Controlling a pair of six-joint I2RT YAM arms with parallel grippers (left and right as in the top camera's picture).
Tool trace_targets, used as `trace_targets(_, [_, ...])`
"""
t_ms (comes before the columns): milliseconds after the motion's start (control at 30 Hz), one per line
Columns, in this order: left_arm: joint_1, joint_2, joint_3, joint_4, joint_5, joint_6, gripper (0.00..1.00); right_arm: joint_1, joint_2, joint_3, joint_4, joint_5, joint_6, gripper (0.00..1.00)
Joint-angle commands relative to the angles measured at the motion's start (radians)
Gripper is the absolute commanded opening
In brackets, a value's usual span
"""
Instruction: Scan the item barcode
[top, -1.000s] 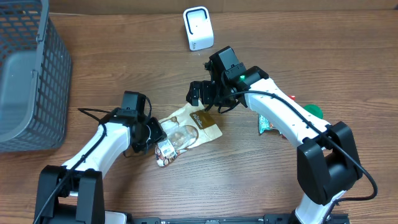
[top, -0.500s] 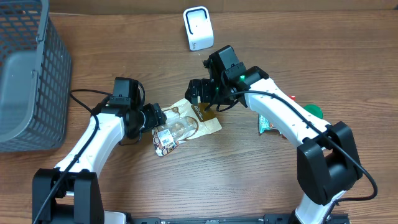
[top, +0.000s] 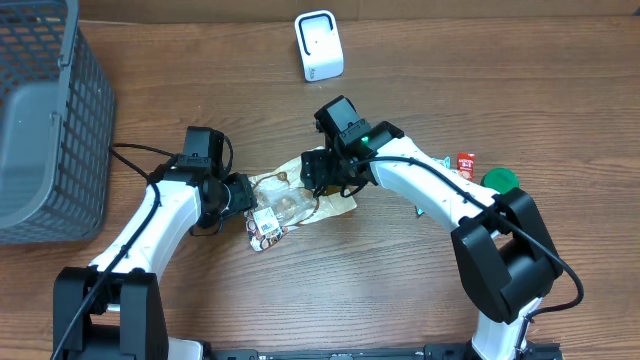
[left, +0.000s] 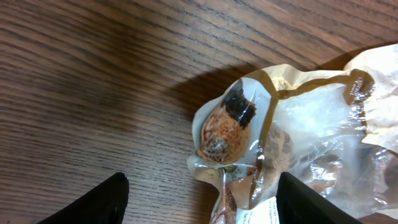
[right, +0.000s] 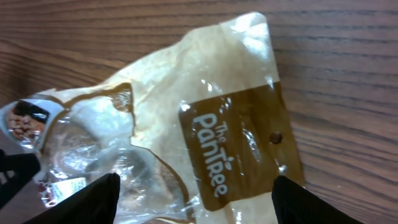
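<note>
Wide wooden table (top: 470, 60), and a big grey basket (top: 60, 110) parked off at its left edge, well away from the action. Dead centre, between the two arms, lies the snack pouch (top: 300, 198), flat on the wood, brown-and-cream film with a clear window showing lumpy pieces inside. The white scanner (top: 318, 45) stands upright at the far side, well apart from it.

Now the hands. The left gripper (left: 200, 190) has its jaws spread wide either side of the pouch's printed end, gripping nothing. The right gripper (right: 194, 186) hovers over the brown header, jaws also standing well open, straddling the film and not pinching it. So nobody has hold of the thing right now.

I'd call that pouch light, thin, crinkly and glossy, so it is likely to slide on the wood and buckle if squeezed in the middle. The contents look brittle too, so the belly is a poor place to clamp. The flat sealed header beside the little hang hole (right: 275, 137) looks like the best bite: stiff, empty, easy to nip from the edge.

Smallest of all is a white label (top: 265, 228) at the corner nearest the left arm. It may be the barcode, though it's too small to read. Whichever jaw closes, it shouldn't cover that.
</note>
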Motion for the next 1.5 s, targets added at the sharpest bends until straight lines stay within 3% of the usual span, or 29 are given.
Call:
trace_targets(0, [0.005, 0.008, 0.002, 0.027, -0.021, 0.017, 0.69, -0.001, 0.000, -0.051, 0.011, 0.020, 0.002, 0.80])
trace_targets(133, [0.005, 0.008, 0.090, -0.005, -0.022, 0.019, 0.49, -0.001, 0.000, -0.091, 0.036, 0.020, 0.005, 0.80])
trace_targets(233, [0.005, 0.008, 0.113, -0.009, -0.023, 0.023, 0.15, -0.001, 0.000, -0.091, 0.055, 0.020, 0.005, 0.84])
trace_targets(267, [0.003, 0.012, 0.108, -0.019, -0.039, 0.023, 0.12, -0.001, 0.000, -0.091, 0.059, 0.020, 0.005, 0.85])
trace_targets(567, [-0.017, 0.132, 0.077, 0.022, -0.079, 0.045, 0.09, -0.001, 0.000, -0.097, 0.063, 0.020, 0.005, 0.88])
trace_targets(833, [-0.010, 0.111, 0.185, -0.053, -0.045, 0.092, 0.10, -0.001, 0.000, -0.098, 0.068, 0.020, 0.005, 0.89])
trace_targets(1200, [-0.037, 0.143, 0.150, -0.008, -0.031, 0.156, 0.10, -0.001, 0.001, -0.130, 0.095, 0.018, 0.027, 0.90])
trace_targets(1467, [-0.037, 0.111, 0.229, -0.091, -0.028, 0.176, 0.11, -0.001, 0.001, -0.130, 0.101, 0.017, 0.027, 0.92])
